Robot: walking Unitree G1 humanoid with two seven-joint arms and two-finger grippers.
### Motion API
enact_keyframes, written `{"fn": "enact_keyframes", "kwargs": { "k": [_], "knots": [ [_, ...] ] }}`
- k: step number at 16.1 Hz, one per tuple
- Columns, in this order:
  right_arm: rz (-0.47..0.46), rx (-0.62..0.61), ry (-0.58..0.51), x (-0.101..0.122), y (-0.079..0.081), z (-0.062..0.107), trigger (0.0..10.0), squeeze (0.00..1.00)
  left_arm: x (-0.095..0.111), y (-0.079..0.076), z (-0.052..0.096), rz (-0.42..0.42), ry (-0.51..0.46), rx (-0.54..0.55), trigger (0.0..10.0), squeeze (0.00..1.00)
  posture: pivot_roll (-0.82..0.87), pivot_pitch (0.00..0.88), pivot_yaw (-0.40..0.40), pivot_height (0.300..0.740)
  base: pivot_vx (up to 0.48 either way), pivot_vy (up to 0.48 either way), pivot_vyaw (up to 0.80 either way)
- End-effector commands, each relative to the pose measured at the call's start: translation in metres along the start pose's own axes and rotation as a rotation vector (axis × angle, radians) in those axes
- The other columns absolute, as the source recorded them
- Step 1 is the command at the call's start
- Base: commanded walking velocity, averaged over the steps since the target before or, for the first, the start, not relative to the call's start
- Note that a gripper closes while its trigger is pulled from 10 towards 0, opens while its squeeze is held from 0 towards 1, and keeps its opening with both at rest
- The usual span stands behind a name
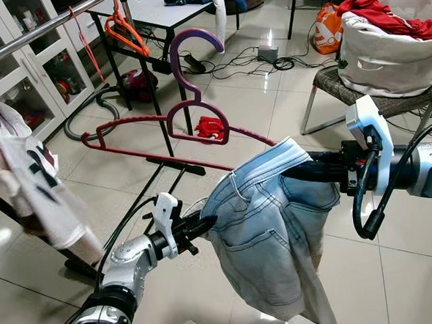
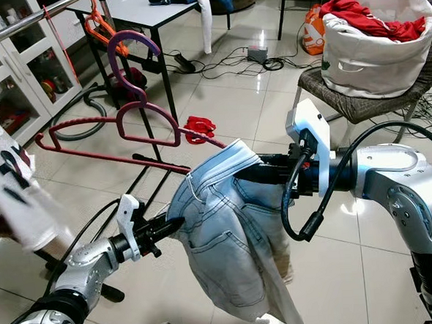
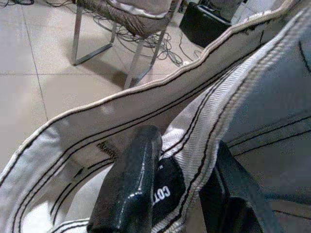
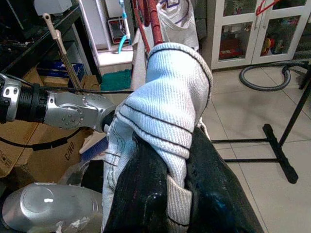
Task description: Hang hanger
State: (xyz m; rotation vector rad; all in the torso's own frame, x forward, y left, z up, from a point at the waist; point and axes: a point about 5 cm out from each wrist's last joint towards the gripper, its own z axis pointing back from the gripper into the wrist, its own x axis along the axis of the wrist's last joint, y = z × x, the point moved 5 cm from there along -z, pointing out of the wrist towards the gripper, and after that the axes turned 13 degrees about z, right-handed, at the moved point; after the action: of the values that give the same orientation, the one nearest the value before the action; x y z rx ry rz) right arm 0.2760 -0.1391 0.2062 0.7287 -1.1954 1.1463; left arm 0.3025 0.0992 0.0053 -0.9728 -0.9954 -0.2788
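Observation:
A dark red hanger [image 1: 147,122] with a purple hook [image 1: 187,53] stands hook-up in mid-air, its right end hidden inside pale blue jeans [image 1: 268,232]. My left gripper [image 1: 204,225] is open around the jeans' waistband [image 3: 194,131] from the lower left. From the right, my right gripper [image 1: 308,169] is shut on the upper edge of the jeans [image 4: 167,116]. The silver clothes rail [image 1: 39,33] runs across the upper left, beyond the hook and apart from it.
Orange hangers [image 1: 123,28] and a white garment [image 1: 22,166] hang on the rail. The rack's black foot [image 1: 165,161] and a vacuum hose [image 1: 88,111] lie below. A chair with a laundry basket [image 1: 392,45] stands at the right, and a table [image 1: 155,8] behind.

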Motion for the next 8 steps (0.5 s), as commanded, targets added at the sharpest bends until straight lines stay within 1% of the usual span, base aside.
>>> {"fn": "enact_keyframes", "kwargs": {
  "k": [1,4,6,8],
  "knots": [
    [0.026,0.000,-0.022,0.006,0.000,0.001,10.0,0.00,0.010,0.000,0.001,0.001,-0.032,-0.014,0.0,0.00,-0.16,0.000,0.073,0.740,0.000,0.000,0.00],
    [0.011,-0.009,-0.007,-0.001,-0.001,0.001,10.0,0.00,0.013,-0.001,0.002,0.008,-0.046,-0.027,0.0,0.00,-0.16,0.000,0.075,0.740,0.000,0.000,0.00],
    [0.005,-0.019,0.025,-0.010,-0.002,0.002,10.0,0.00,0.017,0.001,0.005,0.009,-0.063,-0.021,0.0,0.00,-0.16,0.000,0.076,0.740,0.000,0.000,0.00],
    [-0.004,-0.022,0.025,-0.012,-0.003,0.002,10.0,0.00,0.023,0.004,0.008,0.009,-0.076,-0.016,0.0,0.00,-0.16,0.000,0.077,0.740,0.000,0.000,0.00]
  ]
}}
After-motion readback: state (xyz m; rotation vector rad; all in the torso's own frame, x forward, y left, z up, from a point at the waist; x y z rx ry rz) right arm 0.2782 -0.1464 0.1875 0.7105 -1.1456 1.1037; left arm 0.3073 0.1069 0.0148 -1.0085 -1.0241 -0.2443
